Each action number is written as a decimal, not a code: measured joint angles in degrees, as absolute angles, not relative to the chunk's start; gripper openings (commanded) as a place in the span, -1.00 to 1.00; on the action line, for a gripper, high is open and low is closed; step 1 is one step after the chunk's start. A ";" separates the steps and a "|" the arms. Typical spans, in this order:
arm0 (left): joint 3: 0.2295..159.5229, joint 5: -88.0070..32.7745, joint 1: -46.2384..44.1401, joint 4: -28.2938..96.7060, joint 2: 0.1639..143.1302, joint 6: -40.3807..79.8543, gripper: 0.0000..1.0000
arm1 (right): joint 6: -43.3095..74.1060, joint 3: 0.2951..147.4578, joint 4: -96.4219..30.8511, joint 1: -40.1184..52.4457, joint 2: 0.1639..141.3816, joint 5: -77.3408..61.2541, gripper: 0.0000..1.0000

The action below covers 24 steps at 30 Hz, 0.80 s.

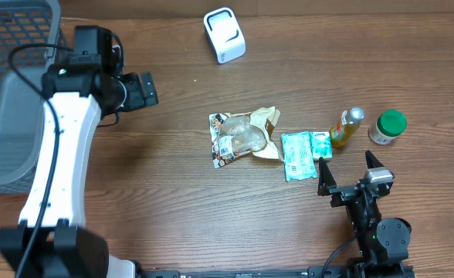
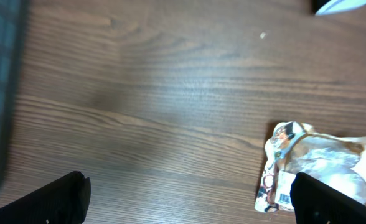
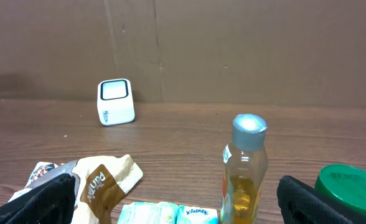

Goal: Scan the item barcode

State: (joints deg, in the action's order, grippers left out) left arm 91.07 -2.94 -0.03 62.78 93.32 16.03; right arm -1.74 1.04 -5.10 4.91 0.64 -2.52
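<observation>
Overhead view: the left gripper (image 1: 148, 89) shows only as a dark block at the end of the white arm, so its jaws are hard to read there. In the left wrist view its two fingers (image 2: 52, 202) sit at the bottom corners of the frame, spread wide with nothing between them. The right gripper (image 1: 349, 171) is raised at the near edge of the table (image 1: 173, 201), jaws also spread wide and empty, just beside the tissue pack (image 1: 304, 153).

Cut off or unclear:
- The left wrist view is blurred. The snack bag (image 1: 238, 137) runs off its right edge, and a small white label with barcode-like bars on the bag's corner is too soft to read.
- The white scanner (image 1: 225, 35) shows there only as a sliver at the top right.
- The grey mesh basket (image 1: 11, 93) is cropped by the left edge of the overhead view.
- The green-lidded jar (image 1: 387, 127) is half out of the right wrist frame.

Room: bare wood lies between the left gripper and the snack bag, and between the items and the scanner at the far edge. The bag, the tissue pack, the yellow bottle (image 1: 347, 127) and the jar make a row mid-table, with the bag and tissue pack touching and the bottle just beside the tissue pack.

Writing: "Kleenex" on the tissue pack. The brown print on the snack bag is unreadable.
</observation>
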 measured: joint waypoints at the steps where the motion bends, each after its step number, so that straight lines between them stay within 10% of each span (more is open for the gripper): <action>1: 91.07 -1.87 -0.03 62.78 92.49 16.03 0.99 | -1.72 1.04 -5.08 4.91 0.62 -2.52 1.00; 24: 67.24 3.18 -0.01 43.66 90.94 15.86 0.99 | -1.74 1.04 -5.06 4.91 0.62 -2.55 1.00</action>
State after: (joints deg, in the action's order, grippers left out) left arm 67.24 3.18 -0.01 43.66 90.94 15.86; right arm -1.74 1.04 -5.06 4.91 0.62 -2.55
